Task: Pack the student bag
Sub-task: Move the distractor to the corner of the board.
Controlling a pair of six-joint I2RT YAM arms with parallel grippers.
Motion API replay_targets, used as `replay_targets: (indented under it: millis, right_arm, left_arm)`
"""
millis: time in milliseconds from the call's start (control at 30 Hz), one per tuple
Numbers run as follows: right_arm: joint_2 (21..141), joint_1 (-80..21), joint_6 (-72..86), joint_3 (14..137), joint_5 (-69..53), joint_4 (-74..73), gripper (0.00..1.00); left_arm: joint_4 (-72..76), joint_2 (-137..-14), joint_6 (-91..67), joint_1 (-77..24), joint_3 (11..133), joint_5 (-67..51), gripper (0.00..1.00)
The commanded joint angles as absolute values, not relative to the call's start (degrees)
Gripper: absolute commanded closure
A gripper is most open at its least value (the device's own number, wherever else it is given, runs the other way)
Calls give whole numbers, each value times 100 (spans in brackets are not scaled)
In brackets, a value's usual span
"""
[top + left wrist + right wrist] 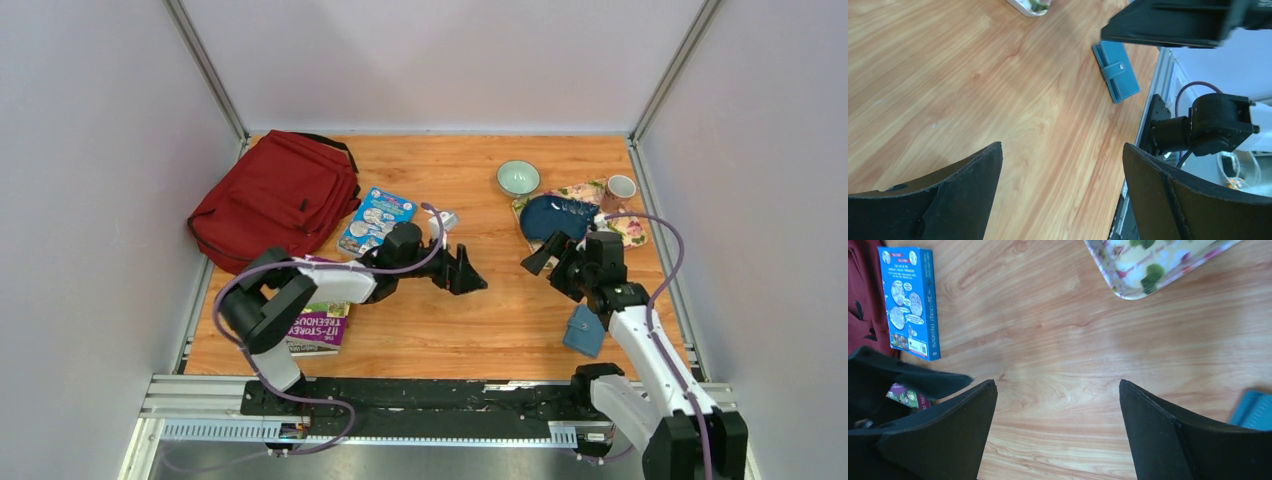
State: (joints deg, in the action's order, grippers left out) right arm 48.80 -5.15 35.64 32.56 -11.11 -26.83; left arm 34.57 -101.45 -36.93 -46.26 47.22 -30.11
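The student bag (270,195), a dark red backpack, lies closed at the back left of the table; its edge shows in the right wrist view (862,295). A blue book (377,220) (910,300) lies just right of it. A purple book (320,328) (908,395) sits partly under the left arm. A small blue wallet (584,330) (1116,71) (1255,410) lies near the right arm. My left gripper (472,270) (1063,150) is open over bare wood at mid-table. My right gripper (540,255) (1058,385) faces it, open and empty.
A floral tray (632,232) (1153,265) at the back right carries a dark blue item (553,215) and a cup (621,186). A green bowl (518,178) stands behind it. White walls enclose the table.
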Motion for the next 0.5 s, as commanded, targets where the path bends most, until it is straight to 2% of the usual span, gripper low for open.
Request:
replay_targets:
  millis: [0, 200, 467]
  right_arm:
    - [5412, -781, 3911, 3006, -1661, -1040, 5]
    - [6860, -1554, 3525, 3523, -889, -238, 5]
    - [8717, -1942, 2752, 4622, -203, 167, 4]
  left_arm:
    - [3252, -9256, -3138, -4535, 4018, -2242, 3]
    - [2743, -8184, -2822, -4491, 3244, -1891, 3]
    - [2022, -6918, -2453, -4474, 2549, -1222, 3]
